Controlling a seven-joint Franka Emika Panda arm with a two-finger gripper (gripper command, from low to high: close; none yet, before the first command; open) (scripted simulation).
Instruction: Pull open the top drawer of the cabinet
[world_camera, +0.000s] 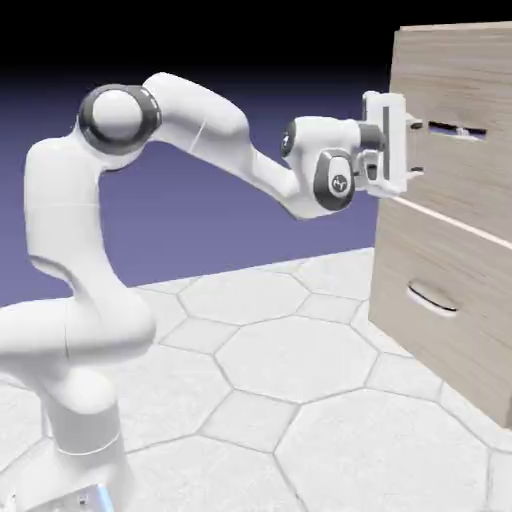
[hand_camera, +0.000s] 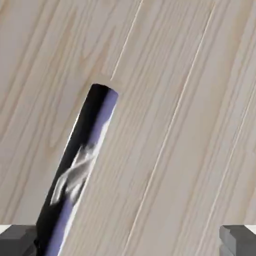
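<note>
Exterior view. White arm (world_camera: 205, 120), extended toward the cabinet (world_camera: 440, 215). Gripper (world_camera: 416, 148), held in front of the top drawer (world_camera: 460, 75), its two fingers parted one above the other; nothing is seen to be gripped. Bar handle (world_camera: 458, 131), straight and horizontal, set on the upper front, just beyond the fingertips toward the exterior view's right. Lower drawer (world_camera: 405, 255), bearing a curved handle (world_camera: 432, 300); not called for. Both drawers are seen shut. Step in hand, as judged: alignment with the handle before grasping. Cut off: the cabinet's far side, by the picture's edge. Hard to make out: whether any gap is left between fingertips and wood.

Hand view. Wood grain, filling the ground. Handle, dark and mirror-like, laid aslant; its lower end is cut off by the bottom edge, near the left-hand fingertip and well off the middle. Jaws spread wide, one tip in each bottom corner, nothing held. Contact between handle and tip cannot be told. Next move, as judged: the gripper is to be shifted and turned until the bar is straddled, then closed, and the drawer drawn straight out.
</note>
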